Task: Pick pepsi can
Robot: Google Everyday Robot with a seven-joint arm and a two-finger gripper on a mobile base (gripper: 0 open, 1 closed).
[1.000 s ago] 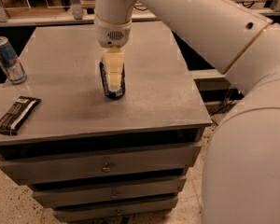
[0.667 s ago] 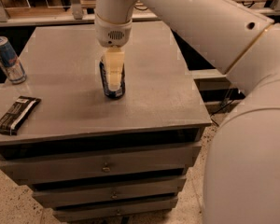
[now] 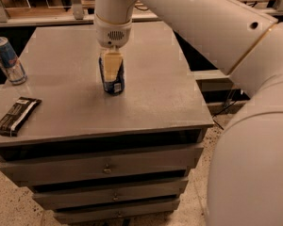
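The can point(image 3: 114, 84) stands upright on the grey table point(image 3: 160, 93), a little right of the middle of the top and well back from the front edge. My gripper point(image 3: 112, 72) comes straight down over it from above, and its cream part covers the can's top and most of the upper front, so only the lower band and a strip down each side show. I cannot tell whether the gripper is clamped on the can or loose around it. What shows of the can is dark navy blue with small white print near the bottom.

Nothing else stands close to it. A slimmer blue and silver can point(image 3: 8, 60) stands well apart at the table's far left edge. A dark bar wrapper point(image 3: 16, 116) lies flat near the front left corner, also well apart. My white arm point(image 3: 203, 27) reaches in from the right, above the back of the table. Below the top are grey drawers point(image 3: 104, 166) with small knobs
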